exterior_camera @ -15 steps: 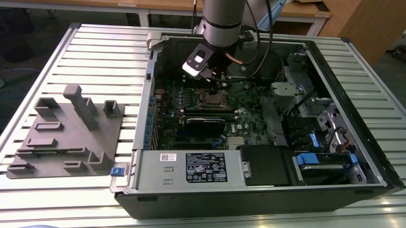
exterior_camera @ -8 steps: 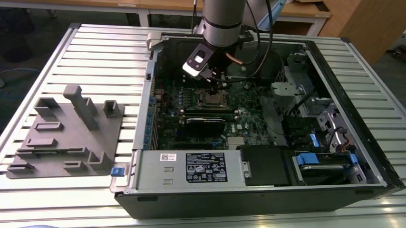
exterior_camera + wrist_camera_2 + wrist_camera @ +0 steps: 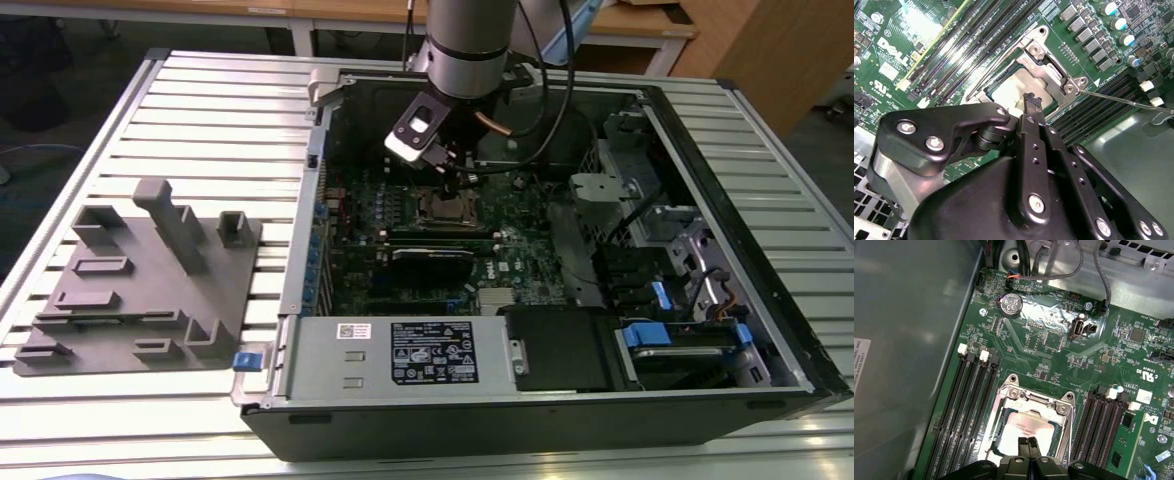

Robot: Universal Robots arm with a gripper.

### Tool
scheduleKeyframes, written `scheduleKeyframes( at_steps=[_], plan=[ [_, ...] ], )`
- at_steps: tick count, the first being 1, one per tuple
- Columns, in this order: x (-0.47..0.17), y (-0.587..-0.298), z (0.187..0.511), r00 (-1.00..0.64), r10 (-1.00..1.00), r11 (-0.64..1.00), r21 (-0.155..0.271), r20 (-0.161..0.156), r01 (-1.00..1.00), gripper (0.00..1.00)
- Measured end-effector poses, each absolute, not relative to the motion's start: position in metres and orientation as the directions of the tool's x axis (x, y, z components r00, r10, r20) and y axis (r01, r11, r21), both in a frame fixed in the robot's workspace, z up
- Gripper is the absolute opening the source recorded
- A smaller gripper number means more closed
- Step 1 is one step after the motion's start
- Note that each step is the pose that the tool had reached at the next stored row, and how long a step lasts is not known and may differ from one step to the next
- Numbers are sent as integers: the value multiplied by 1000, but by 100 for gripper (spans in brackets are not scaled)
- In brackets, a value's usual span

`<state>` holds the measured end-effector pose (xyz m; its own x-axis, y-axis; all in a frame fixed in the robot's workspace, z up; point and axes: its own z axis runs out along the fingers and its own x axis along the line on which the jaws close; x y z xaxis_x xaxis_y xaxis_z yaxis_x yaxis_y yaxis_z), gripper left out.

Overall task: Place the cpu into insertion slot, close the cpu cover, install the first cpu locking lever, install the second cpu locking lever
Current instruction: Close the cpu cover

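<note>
Although the cpu [image 3: 1021,425] lies in the insertion slot [image 3: 1004,392] with the cpu cover [image 3: 1061,412] apparently down, one locking lever [image 3: 1124,100] stands unlatched; the gripper [image 3: 1027,445] is pressed together, empty.

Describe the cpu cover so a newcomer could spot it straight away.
Look inside the open computer case to the green motherboard. Between two banks of long black memory slots lies the cpu cover: a thin silver metal frame whose square window shows the cpu, bright against its dark neighbours.
</note>
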<state>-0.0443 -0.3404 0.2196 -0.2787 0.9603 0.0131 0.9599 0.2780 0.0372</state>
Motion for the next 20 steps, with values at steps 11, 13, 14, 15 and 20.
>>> scheduleKeyframes(
  at_steps=[11,13,14,15,20],
  plan=[
    [-44,-340,220,-332,943,332,37,13,943,11],
    [-44,-340,220,-333,943,332,37,13,942,11],
    [-44,-340,220,-333,943,333,37,13,942,11],
    [-44,-340,220,-333,943,332,37,13,942,11],
    [-44,-340,220,-341,940,340,37,13,940,11]
  ],
)
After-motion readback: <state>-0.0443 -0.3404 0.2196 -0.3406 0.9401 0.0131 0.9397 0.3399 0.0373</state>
